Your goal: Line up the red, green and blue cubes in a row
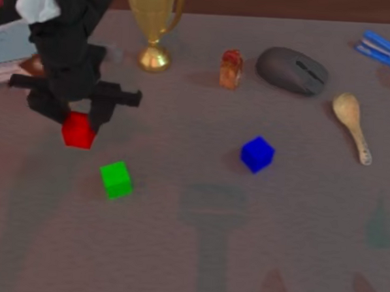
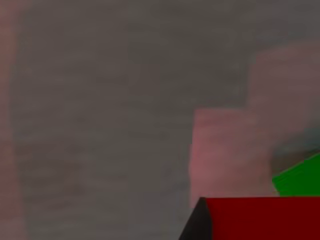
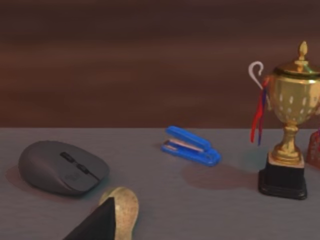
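Red cube point(image 2: 262, 218) fills the near edge of our left wrist view, with a dark finger point(image 2: 196, 226) of our left gripper point(image 1: 77, 117) just beside its corner; from above, the fingers straddle the cube on both sides, and we judge them closed on it, though contact is hard to confirm. It sits at the table's point(image 1: 176, 250) left, the green cube point(image 1: 115, 179) near it, the blue cube point(image 1: 257, 154) well apart toward the middle. To do this step well, we should keep the grip square on flat faces and set red down in line with green, leaving blue's place open. All three cubes are plain, hard-edged and matte. Our right arm is parked out of the top view; its claw's state we cannot tell. Nearby stand a glossy gold trophy point(image 1: 154, 23), a smooth grey mouse point(image 1: 292, 70), a speckled wooden spoon point(image 1: 353, 125) and a blue stapler point(image 1: 381, 49).
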### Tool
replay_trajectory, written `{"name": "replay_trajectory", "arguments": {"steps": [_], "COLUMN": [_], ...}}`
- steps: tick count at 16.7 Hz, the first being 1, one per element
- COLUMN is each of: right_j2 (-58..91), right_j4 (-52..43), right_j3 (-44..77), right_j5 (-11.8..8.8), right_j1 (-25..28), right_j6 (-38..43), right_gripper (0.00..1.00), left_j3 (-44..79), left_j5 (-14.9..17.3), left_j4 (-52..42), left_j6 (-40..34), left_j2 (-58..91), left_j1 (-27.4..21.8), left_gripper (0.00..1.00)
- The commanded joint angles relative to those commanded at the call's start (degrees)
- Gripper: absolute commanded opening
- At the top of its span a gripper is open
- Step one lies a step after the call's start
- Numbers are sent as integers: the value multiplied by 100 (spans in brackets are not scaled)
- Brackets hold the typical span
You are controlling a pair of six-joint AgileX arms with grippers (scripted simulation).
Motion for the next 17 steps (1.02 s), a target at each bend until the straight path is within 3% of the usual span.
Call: {"name": "replay_trajectory", "arguments": {"steps": [4,7,10,17], "right_j2": [0,0,0,0], "right_j4": [0,0,0,0], "right_j3": [0,0,0,0], "right_j5": [0,0,0,0], "right_j1": [0,0,0,0], "right_j6": [0,0,0,0], "right_gripper": [100,100,100,100], "left_j3": [-493,-783,-901,-1193], "left_j5": [-45,-82,-104,-98], "left_j4": [-17,16,53,472], "left_j6": [-1736,-2574,-2858,-2837], "left_j2": [-416,-720,-872,-744], "left_j1": [-1059,-1681,-1924,-1913], "left_gripper": [0,0,0,0]}}
